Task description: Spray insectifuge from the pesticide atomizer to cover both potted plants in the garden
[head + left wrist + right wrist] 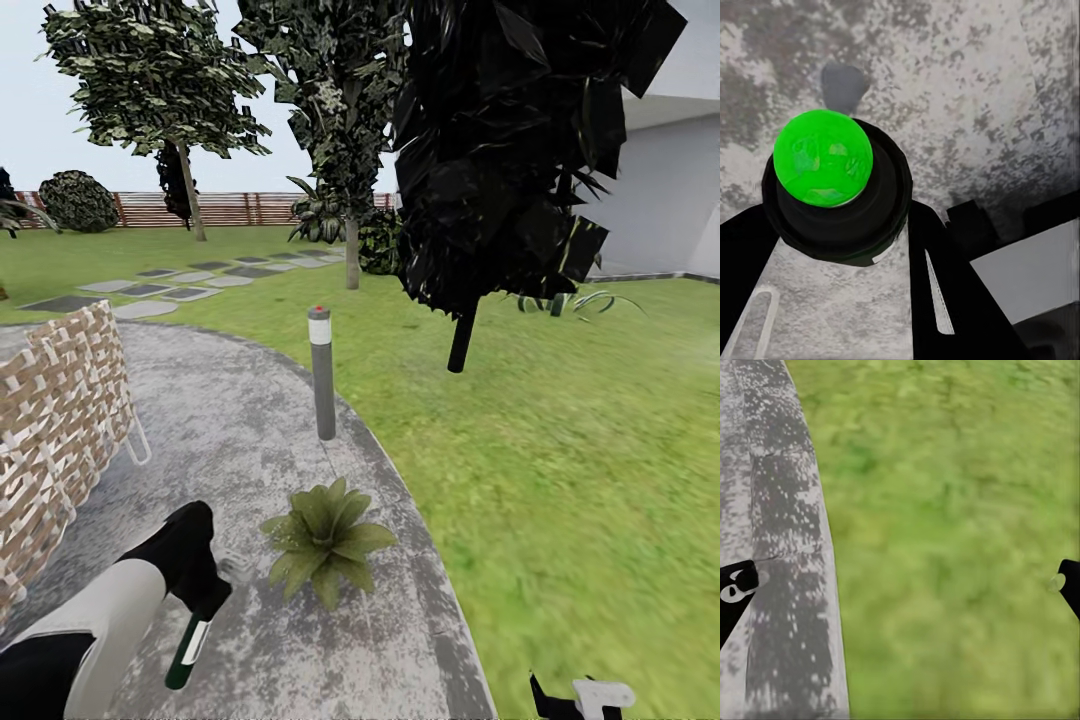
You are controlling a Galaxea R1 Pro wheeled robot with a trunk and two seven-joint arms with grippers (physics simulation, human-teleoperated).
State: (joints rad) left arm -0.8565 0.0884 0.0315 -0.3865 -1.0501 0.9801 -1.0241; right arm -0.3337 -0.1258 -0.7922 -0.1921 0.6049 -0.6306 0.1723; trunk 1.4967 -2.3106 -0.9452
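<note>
My left gripper (205,590) is shut on the pesticide atomizer (190,645), a slim dark green bottle with a white label that hangs down over the paved patio (230,420). In the left wrist view the atomizer (832,191) appears end-on, with a bright green round top between the black fingers (945,277). One potted plant (325,540), a low rosette of broad green leaves, stands on the patio just right of the bottle; its pot is hidden by the leaves. The second potted plant is out of view. My right gripper (900,585) is open over the lawn edge, low at the right (585,695).
A grey bollard lamp (321,375) stands at the patio rim behind the plant. A woven wicker chair (55,420) is close on the left. A dark-leaved tree (500,150) rises from the lawn (560,470) ahead. Stepping stones (150,290) lead toward the wooden fence (230,208).
</note>
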